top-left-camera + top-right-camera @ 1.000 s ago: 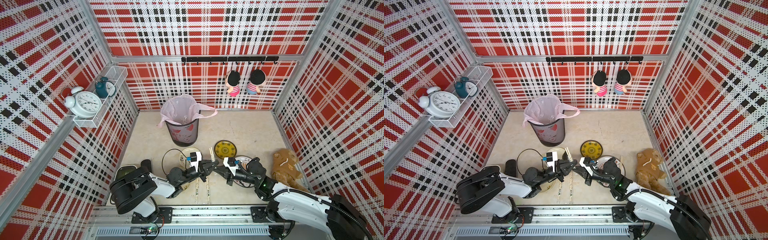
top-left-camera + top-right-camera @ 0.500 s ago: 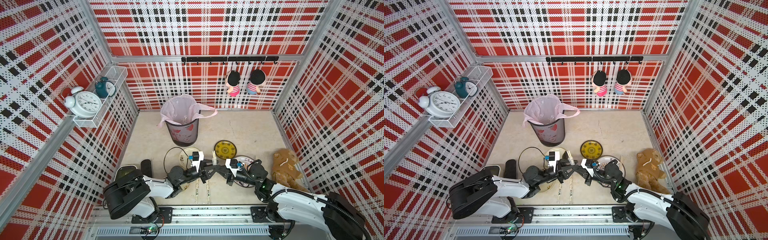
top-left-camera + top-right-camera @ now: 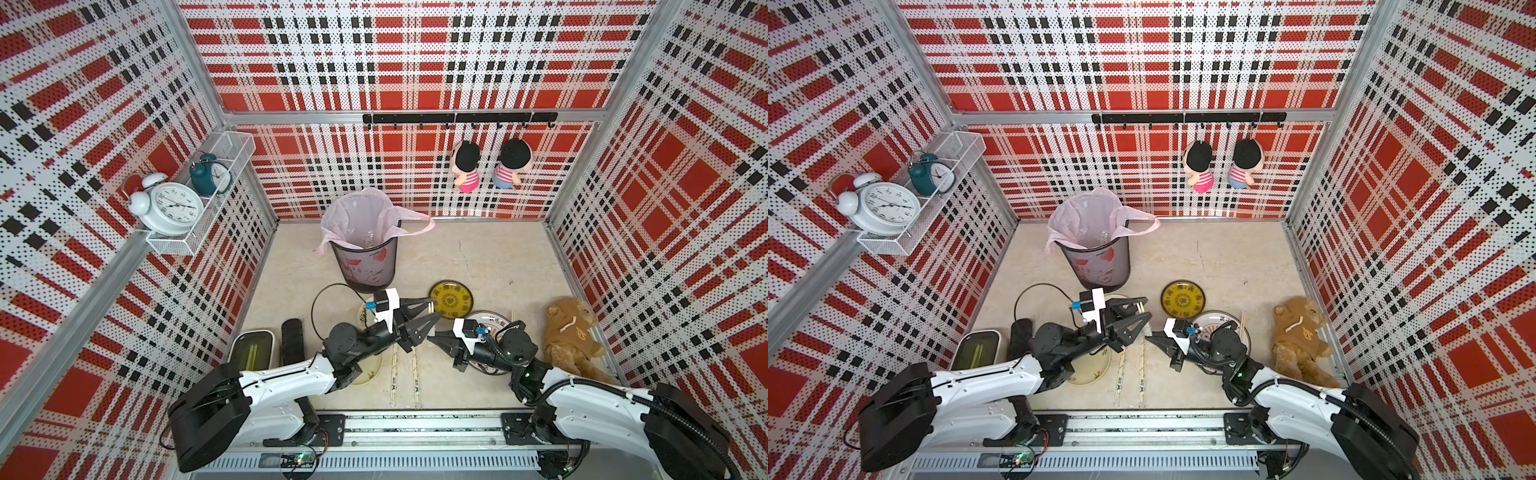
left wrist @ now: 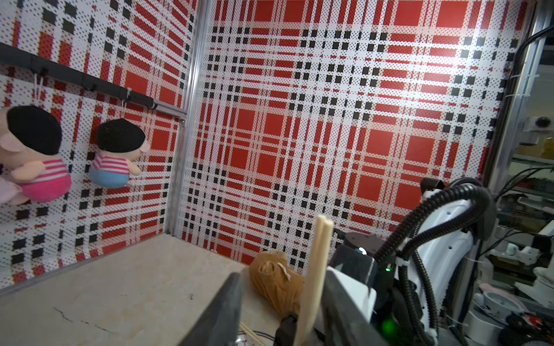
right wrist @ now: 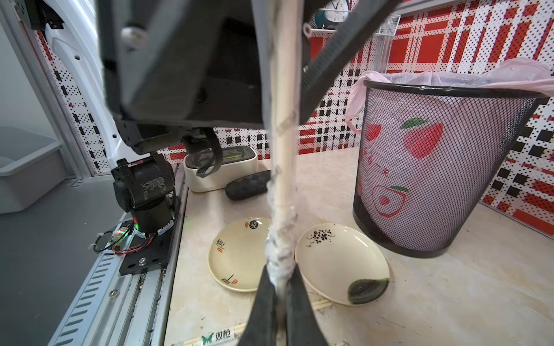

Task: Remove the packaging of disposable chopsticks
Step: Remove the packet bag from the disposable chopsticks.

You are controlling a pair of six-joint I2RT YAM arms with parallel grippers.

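Lengthwise, chopsticks (image 4: 319,248) reach into half-open left gripper (image 3: 435,307); right gripper (image 5: 281,271) pinches packaging (image 5: 280,239) (crumpled).

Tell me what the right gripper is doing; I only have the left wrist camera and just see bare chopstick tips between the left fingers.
Observer: The right gripper is shut on the crumpled plastic sleeve at the far end of the chopsticks.
Operator: Any wrapped pairs on the table?
Observer: Two: one wrapped pair beside another, lying near the front edge of the table.
Operator: Where's the bin?
Observer: The mesh bin with the pink bag stands close behind the left gripper, toward the back wall.
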